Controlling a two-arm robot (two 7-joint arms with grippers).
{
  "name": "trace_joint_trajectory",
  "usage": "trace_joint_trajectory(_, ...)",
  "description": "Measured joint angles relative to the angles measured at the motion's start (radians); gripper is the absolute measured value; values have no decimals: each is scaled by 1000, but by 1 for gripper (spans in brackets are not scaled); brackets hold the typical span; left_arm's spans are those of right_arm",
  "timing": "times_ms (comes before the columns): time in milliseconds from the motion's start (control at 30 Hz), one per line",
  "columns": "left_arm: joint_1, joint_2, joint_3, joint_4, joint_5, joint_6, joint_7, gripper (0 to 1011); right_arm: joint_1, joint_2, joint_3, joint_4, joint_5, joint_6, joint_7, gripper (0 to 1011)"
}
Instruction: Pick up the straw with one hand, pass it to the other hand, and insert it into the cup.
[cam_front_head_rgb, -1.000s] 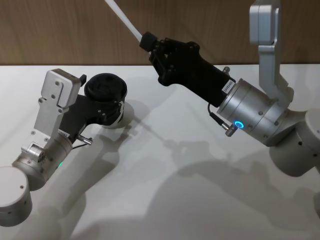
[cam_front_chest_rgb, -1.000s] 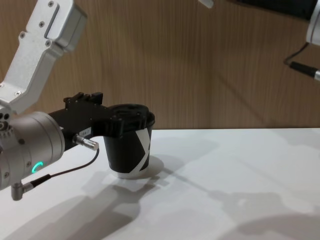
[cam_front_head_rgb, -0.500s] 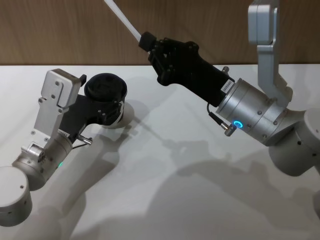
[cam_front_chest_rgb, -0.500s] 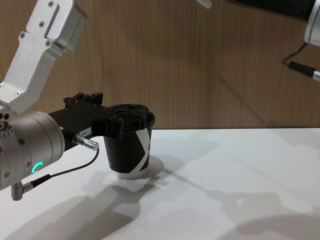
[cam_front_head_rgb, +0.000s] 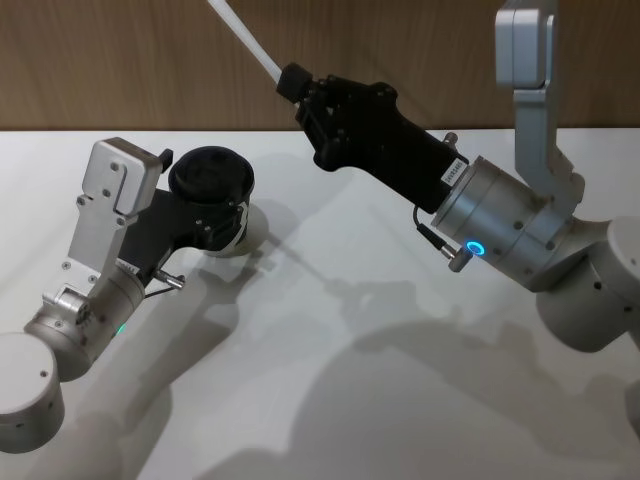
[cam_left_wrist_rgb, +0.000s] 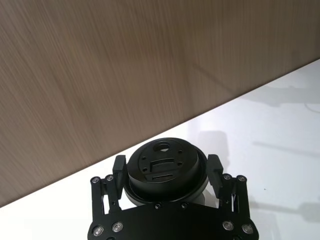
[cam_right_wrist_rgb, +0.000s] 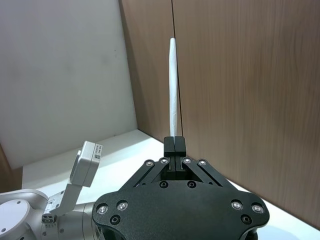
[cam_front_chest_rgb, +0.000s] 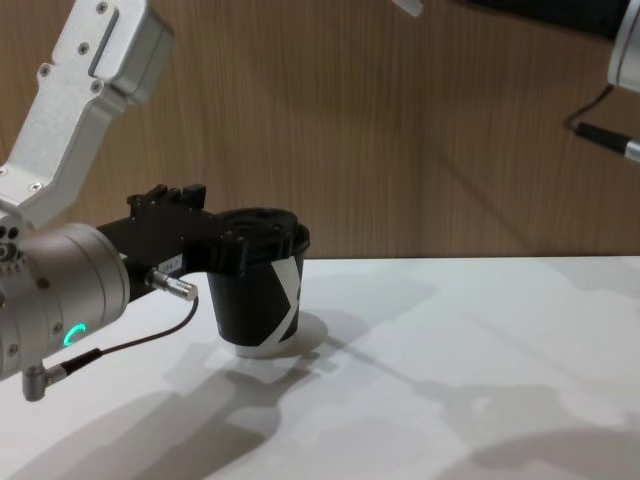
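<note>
The black cup (cam_front_head_rgb: 210, 180) with its domed lid stands upright on the white table at the left. My left gripper (cam_front_head_rgb: 222, 205) is open around the cup, one finger on each side just below the lid, as the left wrist view shows (cam_left_wrist_rgb: 164, 170). From the chest, the cup (cam_front_chest_rgb: 262, 300) shows its white mark. High above the table to the right of the cup, my right gripper (cam_front_head_rgb: 297, 82) is shut on the lower end of the white straw (cam_front_head_rgb: 245, 35). The straw (cam_right_wrist_rgb: 173, 90) points up and away from the fingers, toward the wooden wall.
The white table (cam_front_head_rgb: 350, 400) is bare in the middle and at the front, crossed by the arms' shadows. A wooden wall (cam_front_chest_rgb: 420, 150) rises behind the table's far edge. A thin black cable (cam_front_chest_rgb: 130, 340) hangs under my left wrist.
My right gripper with the straw has drifted very slightly to the left. The left gripper and the cup have stayed still.
</note>
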Motion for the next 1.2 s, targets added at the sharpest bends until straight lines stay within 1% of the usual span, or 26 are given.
trace_joint_trajectory(367, 0, 0, 0, 0, 0, 0, 0, 1002, 0, 0, 0, 0, 0, 0, 0, 1)
trace_joint_trajectory(533, -7, -1, 0, 6, 0, -3, -10, 1003, 0, 0, 0, 0, 0, 0, 0, 1)
trace_joint_trajectory(833, -52, -3, 8, 36, -14, -32, -81, 1003, 0, 0, 0, 0, 0, 0, 0, 1)
trace_joint_trajectory(967, -81, -5, 10, 48, -35, -52, -135, 1003, 0, 0, 0, 0, 0, 0, 0, 1)
trace_joint_trajectory(1000, -81, -5, 10, 48, -35, -52, -135, 1003, 0, 0, 0, 0, 0, 0, 0, 1)
trace_joint_trajectory(1200, -102, -4, 0, 34, -73, -70, -197, 1002, 0, 0, 0, 0, 0, 0, 0, 1)
